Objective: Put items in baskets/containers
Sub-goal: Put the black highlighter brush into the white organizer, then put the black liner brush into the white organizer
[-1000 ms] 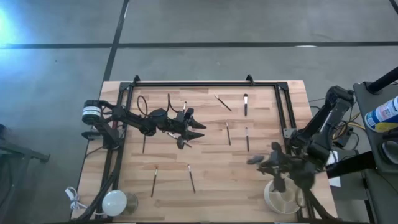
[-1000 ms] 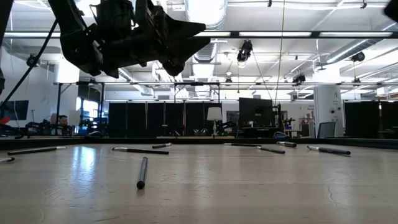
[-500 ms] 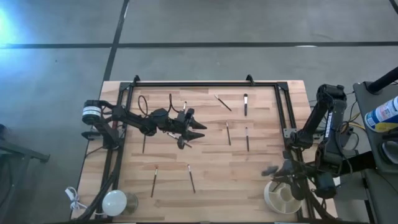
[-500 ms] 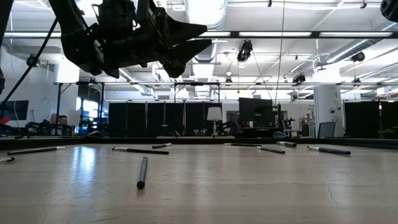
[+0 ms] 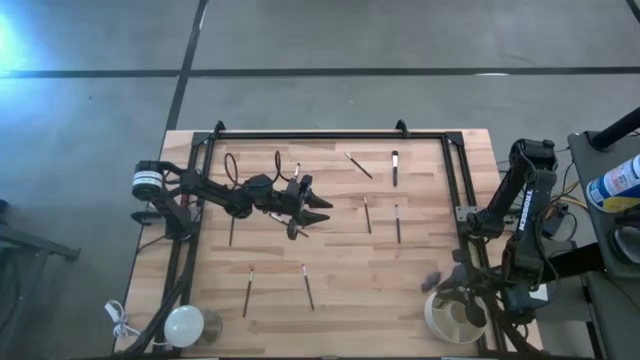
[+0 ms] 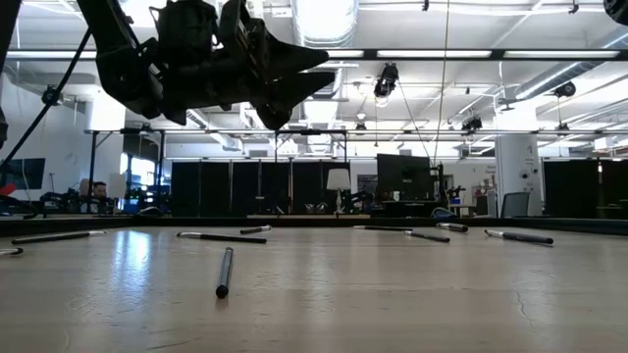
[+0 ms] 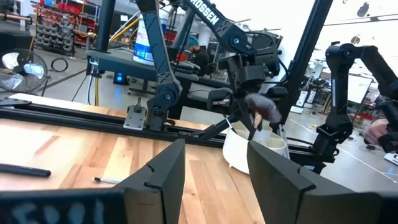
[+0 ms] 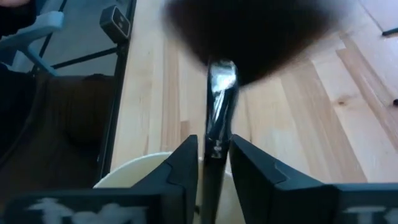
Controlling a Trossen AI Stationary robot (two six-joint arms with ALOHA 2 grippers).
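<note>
— At the table's near right corner, the big fluffy brush (image 8: pixel 219 118) is pinched by its handle between the right gripper (image 8: pixel 214 163) fingers, closed on it, head sticking out past the tips, right over the cream tub (image 5: pixel 452 318). What worries you?

— The handle looks only narrowly held. If it isn't lined up with a compartment when let go, I'd guess it strikes a divider or the rim and tips out onto the table (image 5: pixel 340 270), or off the near edge.

— And the heavy head?

— Likely to lever the brush over the wall.

— Other arm?

— The left gripper (image 5: pixel 312 210) hovers near the middle of the table, fingers spread and empty, above the scattered thin brushes (image 5: pixel 307 286). Well apart from the tub, so I see no clash
</note>
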